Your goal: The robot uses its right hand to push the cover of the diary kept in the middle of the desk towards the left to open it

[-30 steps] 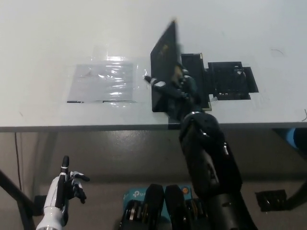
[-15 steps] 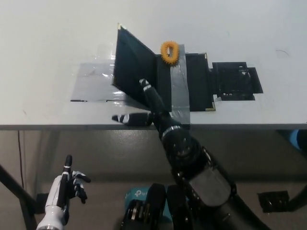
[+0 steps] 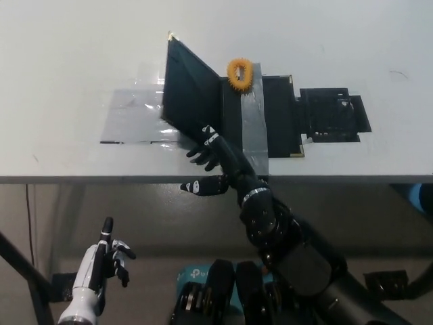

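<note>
A black diary (image 3: 270,115) lies in the middle of the white desk (image 3: 67,61). Its cover (image 3: 189,98) stands tilted up toward the left, about half open. A grey strip runs down the exposed inside page. An orange spiky ring (image 3: 239,72) sits at the diary's top edge. My black right hand (image 3: 210,159) is open at the desk's front edge, fingers spread just below the cover's lower corner; whether it touches the cover I cannot tell. My white left hand (image 3: 101,261) rests low at the lower left, below the desk, fingers apart and empty.
A clear plastic sheet (image 3: 132,115) is taped flat on the desk left of the diary, under the raised cover. A black cut-out mat (image 3: 331,112) lies right of the diary. The desk's front edge crosses the picture at mid height.
The cover swung from nearly upright to leaning left, uncovering the orange ring and grey strip. My right hand then drew back toward the front edge, fingers still spread.
</note>
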Available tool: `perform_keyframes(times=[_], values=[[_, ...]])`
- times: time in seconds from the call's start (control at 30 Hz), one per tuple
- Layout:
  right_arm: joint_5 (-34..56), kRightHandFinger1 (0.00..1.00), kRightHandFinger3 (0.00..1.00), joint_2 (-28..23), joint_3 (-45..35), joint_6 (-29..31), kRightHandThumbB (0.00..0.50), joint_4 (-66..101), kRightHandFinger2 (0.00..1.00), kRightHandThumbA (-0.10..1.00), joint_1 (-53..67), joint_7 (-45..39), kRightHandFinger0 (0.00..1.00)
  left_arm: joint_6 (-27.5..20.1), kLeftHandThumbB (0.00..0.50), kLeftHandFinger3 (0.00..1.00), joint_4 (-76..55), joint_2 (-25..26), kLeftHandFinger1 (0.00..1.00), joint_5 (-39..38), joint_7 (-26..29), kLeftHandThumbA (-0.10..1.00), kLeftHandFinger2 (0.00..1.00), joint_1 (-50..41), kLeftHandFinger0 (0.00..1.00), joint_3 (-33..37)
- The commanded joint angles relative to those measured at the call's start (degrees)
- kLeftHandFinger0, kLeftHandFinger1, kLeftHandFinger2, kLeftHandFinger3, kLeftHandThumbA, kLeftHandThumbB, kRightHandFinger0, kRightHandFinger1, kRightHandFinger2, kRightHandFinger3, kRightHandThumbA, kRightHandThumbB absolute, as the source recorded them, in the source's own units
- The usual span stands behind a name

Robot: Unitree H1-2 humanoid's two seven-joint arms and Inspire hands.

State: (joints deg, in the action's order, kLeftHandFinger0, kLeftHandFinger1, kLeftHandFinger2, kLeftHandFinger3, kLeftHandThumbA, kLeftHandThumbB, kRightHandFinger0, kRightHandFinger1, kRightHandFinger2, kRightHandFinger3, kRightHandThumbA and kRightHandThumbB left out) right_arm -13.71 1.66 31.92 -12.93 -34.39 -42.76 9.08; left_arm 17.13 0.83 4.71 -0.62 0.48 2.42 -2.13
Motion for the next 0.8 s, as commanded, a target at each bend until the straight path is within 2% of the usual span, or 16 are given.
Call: perform_keyframes(times=[0.0, 0.1, 0.13, 0.2, 0.27, 0.3, 0.33, 0.37, 0.4, 0.43, 0.47, 0.5, 0.53, 0.6, 0.7, 0.77], values=[[-4.6, 0.53, 1.0, -1.0, 0.5, -0.4, 0.283, -1.5, 0.63, 1.0, -2.9, -3.6, 0.36, -1.1, 0.499, 0.22, -0.9, 0.6, 0.12, 0.1, -0.6, 1.0, 0.05, 1.0, 0.14, -0.1], [-4.9, 0.28, 1.0, -0.4, -0.1, 0.3, 0.281, -1.7, 0.4, 1.0, -3.2, -4.0, 0.13, -1.5, 0.493, 0.22, -0.6, 0.9, 0.12, 0.2, -0.7, 1.0, 0.05, 1.2, 0.13, -0.1], [-5.1, 0.43, 1.0, -0.6, 0.1, 0.3, 0.275, -1.0, 0.52, 1.0, -3.3, -4.9, 0.24, -1.2, 0.5, 0.25, -0.7, 0.8, 0.13, 0.1, -0.8, 1.0, 0.06, 1.1, 0.15, 0.0], [-5.1, 0.38, 1.0, -0.3, -0.5, 0.7, 0.285, -0.4, 0.47, 1.0, -3.4, -5.3, 0.22, -1.1, 0.5, 0.27, -0.8, 1.1, 0.14, 0.8, -0.8, 1.0, 0.06, 0.8, 0.18, 0.4], [-5.0, 0.45, 1.0, -0.2, -1.1, 1.1, 0.277, -0.2, 0.52, 1.0, -3.9, -6.0, 0.28, -1.2, 0.5, 0.27, -0.6, 1.0, 0.15, 0.5, -0.7, 1.0, 0.06, 0.8, 0.19, 0.0], [-4.8, 0.32, 1.0, -0.4, -1.6, 0.2, 0.286, 1.3, 0.41, 1.0, -4.0, -6.7, 0.18, -0.8, 0.5, 0.28, -0.9, 0.9, 0.15, 0.6, -0.5, 1.0, 0.06, 0.7, 0.21, -0.1], [-5.0, 0.31, 1.0, 0.0, -1.6, 0.6, 0.287, 0.6, 0.41, 1.0, -4.3, -6.8, 0.16, -0.8, 0.5, 0.28, -0.9, 1.0, 0.15, 0.5, -0.4, 1.0, 0.06, 0.6, 0.21, -0.3], [-3.6, 0.69, 1.0, -1.5, -2.9, 0.3, 0.231, 5.2, 0.81, 1.0, -4.8, -9.2, 0.49, -1.4, 0.454, 0.27, -1.0, 0.8, 0.15, 0.2, -0.4, 1.0, 0.07, 0.0, 0.17, -0.6], [-3.7, 0.72, 1.0, -1.5, -3.2, 0.3, 0.225, 5.4, 0.82, 1.0, -4.8, -9.5, 0.51, -1.4, 0.453, 0.27, -1.0, 0.8, 0.15, 0.2, -0.4, 1.0, 0.07, -0.1, 0.17, -0.7], [-1.0, 0.61, 1.0, -1.8, -5.7, -1.2, 0.212, 8.6, 0.71, 1.0, -5.0, -11.2, 0.45, -1.6, 0.464, 0.26, -0.9, 0.8, 0.15, -0.4, -0.5, 1.0, 0.07, -0.4, 0.17, -1.1], [0.1, 0.94, 1.0, -2.4, -7.4, -2.8, 0.219, 11.2, 0.98, 1.0, -5.0, -12.3, 0.81, -1.6, 0.454, 0.26, -1.0, 0.9, 0.15, 0.1, -0.4, 1.0, 0.07, -0.5, 0.17, -1.0], [-0.2, 0.97, 1.0, -2.3, -7.7, -3.0, 0.219, 11.4, 0.99, 1.0, -4.9, -12.6, 0.87, -1.6, 0.454, 0.26, -1.0, 0.8, 0.15, 0.1, -0.4, 1.0, 0.07, -0.5, 0.18, -1.0], [1.9, 1.0, 1.0, -2.4, -9.5, -6.3, 0.273, 13.9, 1.0, 1.0, -4.8, -14.7, 1.0, -2.0, 0.452, 0.26, -0.8, 0.6, 0.14, -0.3, -0.2, 1.0, 0.06, -0.7, 0.19, -1.5], [11.1, 1.0, 1.0, -2.0, -18.2, -13.5, 0.283, 23.0, 1.0, 1.0, -3.0, -17.9, 1.0, -2.4, 0.474, 0.27, -0.2, 1.1, 0.14, 0.2, -0.7, 1.0, 0.06, -0.6, 0.21, -1.1], [17.7, 1.0, 1.0, -3.4, -21.3, -14.0, 0.211, 29.5, 1.0, 1.0, -1.2, -19.4, 1.0, -2.8, 0.483, 0.27, -0.2, 0.8, 0.11, 0.1, -0.2, 1.0, 0.04, -1.1, 0.15, -1.6], [26.7, 1.0, 1.0, -5.8, -20.9, -14.0, 0.253, 34.4, 1.0, 1.0, 0.2, -13.9, 1.0, -2.9, 0.497, 0.27, -0.2, 0.8, 0.11, -0.4, -0.4, 1.0, 0.03, -1.1, 0.15, -1.9]])
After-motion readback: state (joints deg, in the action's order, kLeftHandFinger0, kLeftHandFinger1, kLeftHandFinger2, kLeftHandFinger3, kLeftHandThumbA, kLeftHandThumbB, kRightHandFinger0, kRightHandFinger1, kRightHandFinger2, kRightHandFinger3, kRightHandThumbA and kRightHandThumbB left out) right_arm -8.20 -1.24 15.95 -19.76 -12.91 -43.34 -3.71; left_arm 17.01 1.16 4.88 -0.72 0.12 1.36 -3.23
